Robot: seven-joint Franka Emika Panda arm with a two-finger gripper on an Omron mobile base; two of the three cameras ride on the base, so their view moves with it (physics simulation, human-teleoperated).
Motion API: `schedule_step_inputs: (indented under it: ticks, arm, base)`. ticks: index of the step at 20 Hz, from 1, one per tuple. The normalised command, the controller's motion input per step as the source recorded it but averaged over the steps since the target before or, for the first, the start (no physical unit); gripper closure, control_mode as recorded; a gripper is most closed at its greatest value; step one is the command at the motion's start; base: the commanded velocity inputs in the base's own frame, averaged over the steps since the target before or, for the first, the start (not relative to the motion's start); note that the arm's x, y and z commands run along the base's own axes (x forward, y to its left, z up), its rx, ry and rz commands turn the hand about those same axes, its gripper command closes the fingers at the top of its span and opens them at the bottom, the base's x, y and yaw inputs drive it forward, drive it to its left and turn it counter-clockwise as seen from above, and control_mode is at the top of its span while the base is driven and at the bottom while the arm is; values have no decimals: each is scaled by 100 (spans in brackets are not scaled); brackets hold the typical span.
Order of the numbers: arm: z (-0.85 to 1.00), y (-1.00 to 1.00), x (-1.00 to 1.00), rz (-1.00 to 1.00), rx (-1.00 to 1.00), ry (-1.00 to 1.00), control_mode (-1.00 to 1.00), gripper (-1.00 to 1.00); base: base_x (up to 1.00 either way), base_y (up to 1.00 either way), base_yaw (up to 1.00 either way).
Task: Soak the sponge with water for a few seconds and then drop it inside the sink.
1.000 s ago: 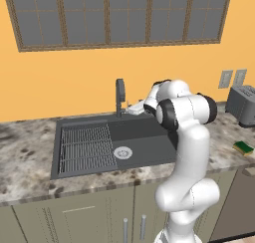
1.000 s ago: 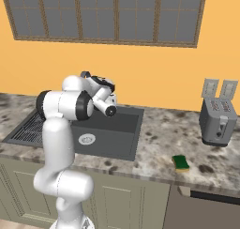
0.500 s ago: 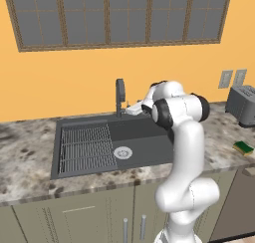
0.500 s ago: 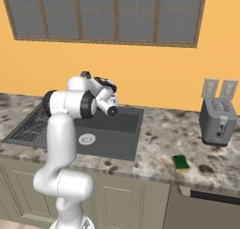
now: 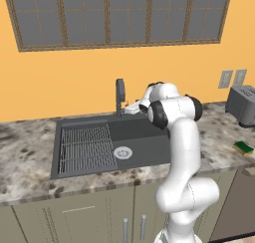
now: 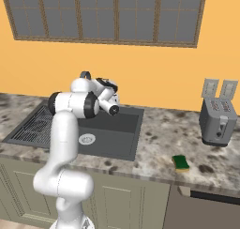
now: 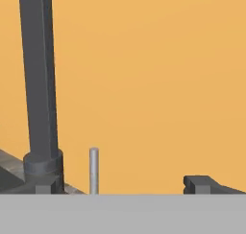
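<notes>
Claw [image 5: 130, 107] reached out beside the dark upright faucet [image 5: 119, 94] at the back of the large dark grey sink [image 5: 144, 142]; fingers [image 7: 204, 184] sit wide apart in the hand view, pinching nothing. Small green-and-yellow rectangular sponge [image 6: 180, 163] lies flat on the speckled stone table [image 6: 159, 150], well to the sink's right, nearer the silver toaster [image 6: 216, 122]. Wire grid rack [image 5: 85, 147] and round silver drain [image 5: 122, 152] inside the sink.

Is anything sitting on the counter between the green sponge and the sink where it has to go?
No, nothing visible is in the way. The sponge lies on bare speckled counter to the right of the sink. The toaster stands farther right, off that path.
</notes>
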Motion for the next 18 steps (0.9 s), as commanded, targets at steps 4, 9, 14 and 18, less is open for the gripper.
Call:
schedule_step_inputs:
  ticks: [4,9,14,18]
  arm:
    - [-1,13,32,0,0,0,-100,-100]
    - [-8,5,31,0,0,0,-100,-100]
    - [-23,0,40,0,0,0,-100,-100]
    - [-26,0,43,0,0,0,-100,-100]
  base:
    - [0,0,0]
    - [0,0,0]
    - [0,0,0]
    - [0,0,0]
